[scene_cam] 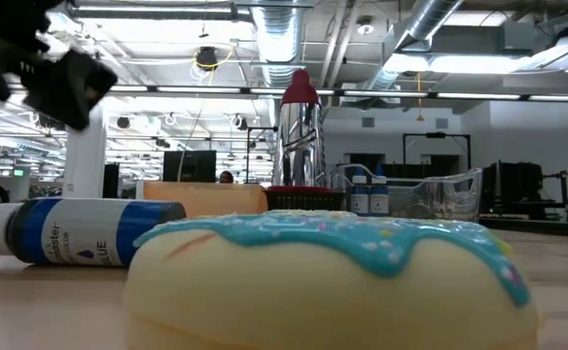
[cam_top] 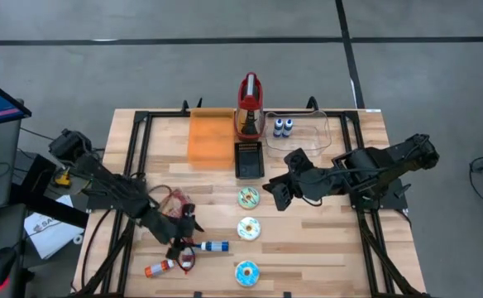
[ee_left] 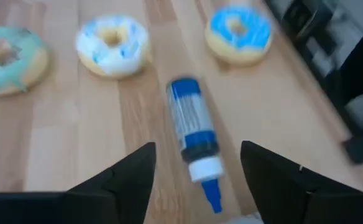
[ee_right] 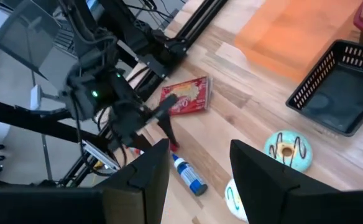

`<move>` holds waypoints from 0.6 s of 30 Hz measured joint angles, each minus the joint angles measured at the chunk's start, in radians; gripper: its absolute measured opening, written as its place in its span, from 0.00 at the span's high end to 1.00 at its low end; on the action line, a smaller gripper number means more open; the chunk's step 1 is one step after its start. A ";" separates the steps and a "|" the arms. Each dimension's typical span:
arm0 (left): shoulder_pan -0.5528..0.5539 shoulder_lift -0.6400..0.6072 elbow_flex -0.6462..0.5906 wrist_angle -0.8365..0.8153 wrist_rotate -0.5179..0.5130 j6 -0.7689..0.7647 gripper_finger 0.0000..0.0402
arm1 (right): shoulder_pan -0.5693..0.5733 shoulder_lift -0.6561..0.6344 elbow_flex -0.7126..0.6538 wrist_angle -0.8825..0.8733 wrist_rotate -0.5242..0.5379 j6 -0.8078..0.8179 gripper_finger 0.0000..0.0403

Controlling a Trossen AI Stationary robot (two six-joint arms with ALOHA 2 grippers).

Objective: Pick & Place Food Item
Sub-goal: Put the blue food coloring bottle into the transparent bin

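Red snack packet (ee_right: 185, 96) lies flat on the counter (cam_top: 308, 240), left-front area, well in from the counter's left edge. Partly hidden under the left arm from overhead.

Left pincer (cam_top: 185, 242) hangs just past the packet at its 5 o'clock, fingers (ee_left: 128, 180) spread apart, nothing between them. Below the gap: a blue-capped tube (ee_left: 194, 138), lying on the wood. A red-capped tube (cam_top: 160, 266) sits nearer the front edge.

Three donuts in a column at counter centre: green-iced (cam_top: 249, 197), white-iced (cam_top: 249, 228), blue-iced (cam_top: 247, 271). Bare wood between packet and donuts.

Toward 12 o'clock: orange mat (cam_top: 211, 138), black basket (cam_top: 249, 159), clear tub (cam_top: 312, 132) near the back edge.

Right pincer (cam_top: 278, 193) waits right of the green-iced donut, well apart from the packet; fingers apart, empty.
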 joint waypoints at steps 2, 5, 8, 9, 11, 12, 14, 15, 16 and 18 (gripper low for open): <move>-0.001 0.060 0.008 0.000 0.000 -0.025 0.37 | 0.002 0.000 0.000 0.000 0.000 0.013 0.60; -0.014 0.130 0.010 0.039 0.002 -0.068 0.34 | 0.010 0.006 0.000 0.000 0.000 0.024 0.60; -0.025 0.174 0.012 0.097 0.004 -0.089 0.33 | 0.020 0.010 0.000 0.001 0.000 0.035 0.60; -0.025 0.183 0.012 0.103 0.009 -0.100 0.33 | 0.022 0.011 0.000 0.001 0.000 0.038 0.60; -0.025 0.203 0.012 0.106 0.025 -0.123 0.34 | 0.030 0.013 0.000 0.001 -0.001 0.042 0.60; -0.025 0.210 0.011 0.104 0.027 -0.127 0.35 | 0.033 0.013 0.000 0.001 0.000 0.043 0.60; -0.027 0.223 0.011 0.107 0.029 -0.136 0.36 | 0.036 0.013 0.000 0.001 0.000 0.044 0.60; -0.028 0.230 0.011 0.108 0.031 -0.146 0.36 | 0.035 0.013 0.000 0.001 0.000 0.045 0.60; -0.028 0.237 0.011 0.107 0.031 -0.149 0.36 | 0.035 0.013 0.000 0.001 0.000 0.045 0.60; -0.027 0.252 0.011 0.108 0.037 -0.154 0.37 | 0.036 0.013 0.000 0.001 0.001 0.045 0.60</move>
